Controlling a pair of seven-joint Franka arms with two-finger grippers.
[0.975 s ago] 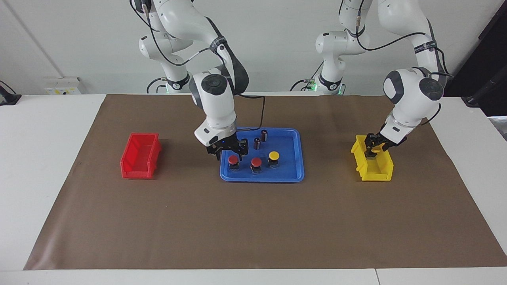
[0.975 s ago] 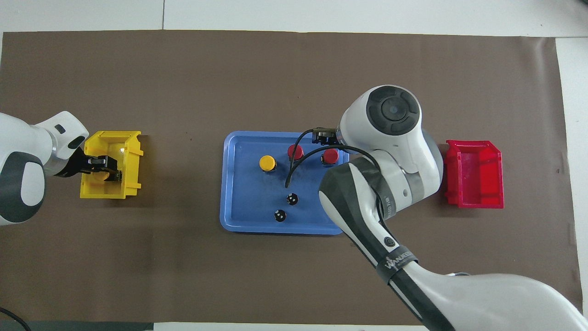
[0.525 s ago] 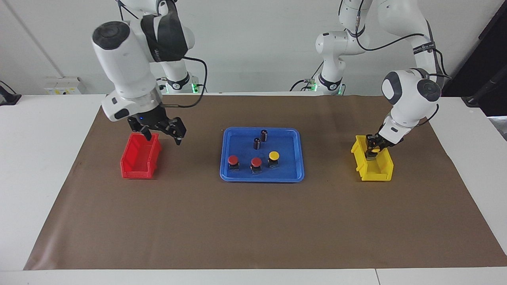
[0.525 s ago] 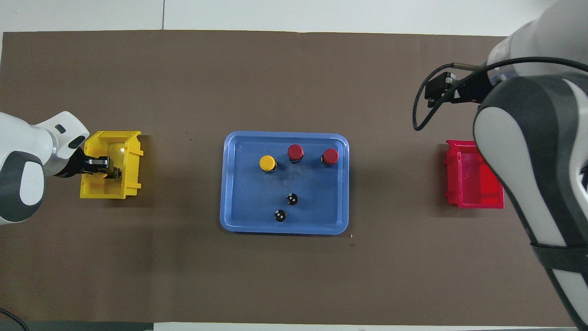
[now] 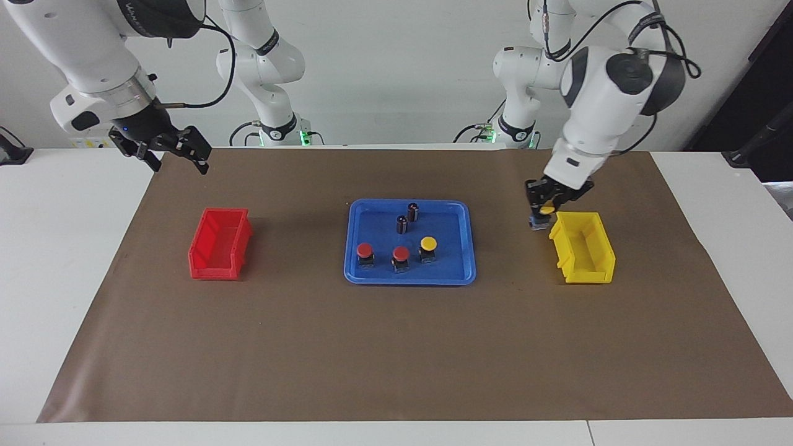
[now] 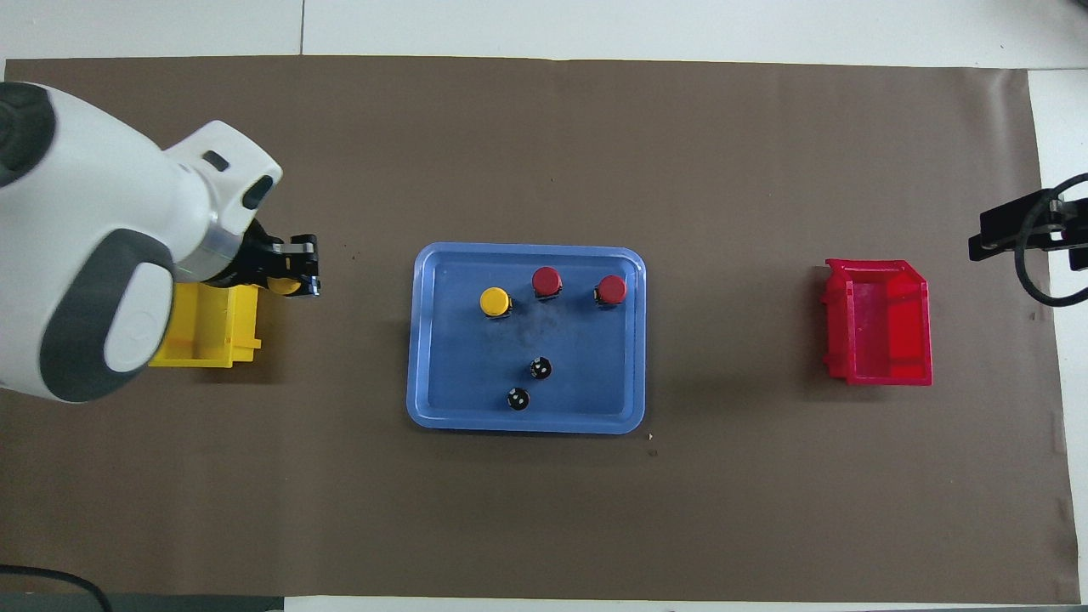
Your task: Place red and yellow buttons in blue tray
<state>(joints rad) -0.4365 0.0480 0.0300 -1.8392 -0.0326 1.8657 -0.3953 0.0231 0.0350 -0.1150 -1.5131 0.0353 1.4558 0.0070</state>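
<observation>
- Where the right arm waits, raised at its own end of the table, the right gripper [image 5: 176, 155] [image 6: 1011, 234] hangs over the edge of the brown mat [image 5: 396, 353] [image 6: 544, 153]. Its fingers are spread wide and it carries nothing.
- The left gripper [image 5: 540, 214] [image 6: 293, 276] is clenched on the held button [image 5: 546, 210] [image 6: 285, 285], a yellow-capped one. It is up off the mat, over the strip between the yellow bin [image 5: 585, 248] [image 6: 221, 336] and the tray [image 5: 461, 272] [image 6: 421, 340], just beside the bin's rim.
- I can see nothing lying in the yellow bin. The left arm's body covers much of it in the overhead view.
- The blue tray sits in the middle of the mat, between the two bins and well apart from each.
- Nearest the robots in the tray stand two dark cylinders [image 5: 412, 212] [image 6: 518, 398], upright and close together. The second cylinder [image 5: 402, 224] [image 6: 541, 368] is a little farther out than the first.
- Farther out, three buttons stand in a loose row across the tray, each upright on its black base and none touching another.
- The tray's yellow button [image 5: 428, 248] [image 6: 495, 302] is at the left arm's end of that row.
- The middle red button [image 5: 401, 257] [image 6: 546, 282] comes next, slightly the farthest out of the three.
- The end red button [image 5: 365, 254] [image 6: 610, 291] is at the right arm's end of the row.
- The red bin [image 5: 220, 244] [image 6: 880, 327] sits on the mat toward the right arm's end, level with the tray, and nothing shows inside it.
</observation>
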